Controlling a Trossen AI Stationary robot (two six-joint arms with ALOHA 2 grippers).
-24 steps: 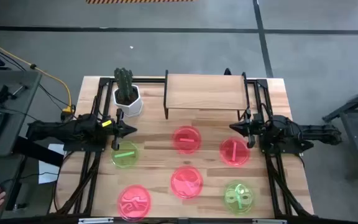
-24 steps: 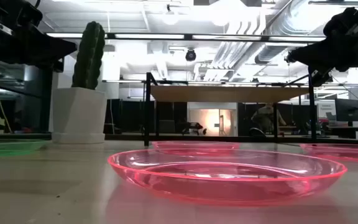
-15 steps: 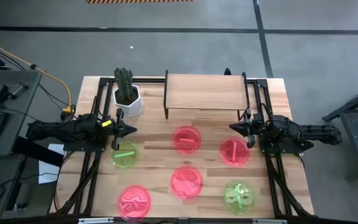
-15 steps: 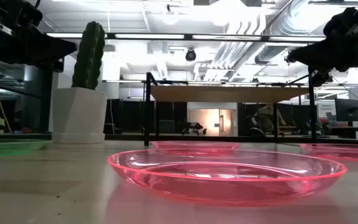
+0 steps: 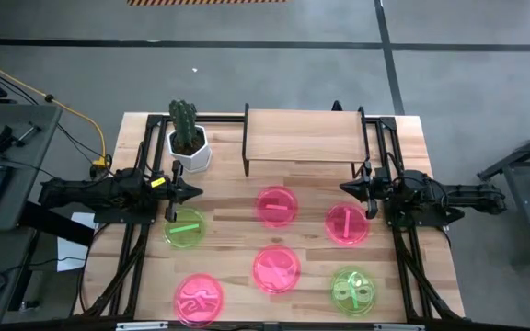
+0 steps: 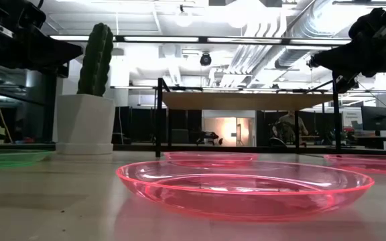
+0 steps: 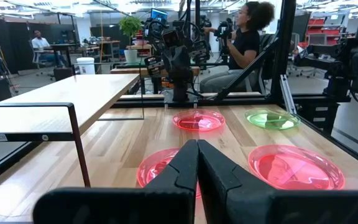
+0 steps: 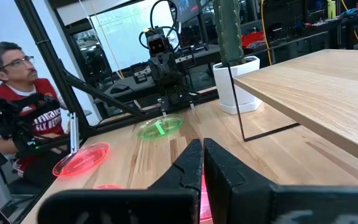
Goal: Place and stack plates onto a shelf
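Observation:
Six plates lie flat on the table in front of the shelf [image 5: 302,136]. Pink ones are at the middle [image 5: 276,205], the right [image 5: 348,224], the near middle [image 5: 276,268] and the near left [image 5: 199,299]. Green ones are at the left [image 5: 185,230] and the near right [image 5: 352,290]. My left gripper [image 5: 196,192] [image 7: 197,149] hovers shut above the table, just past the left green plate. My right gripper [image 5: 343,188] [image 8: 202,146] hovers shut just past the right pink plate. The two grippers point at each other.
A cactus in a white pot [image 5: 189,147] stands at the shelf's left end, close behind my left gripper. The shelf top [image 6: 246,100] is bare wood on thin black legs. Black frame rails run along both table sides. People sit beyond the table in both wrist views.
Both arms have kept still and no plate has moved. A person's hand off the table's near left corner has drawn out of view.

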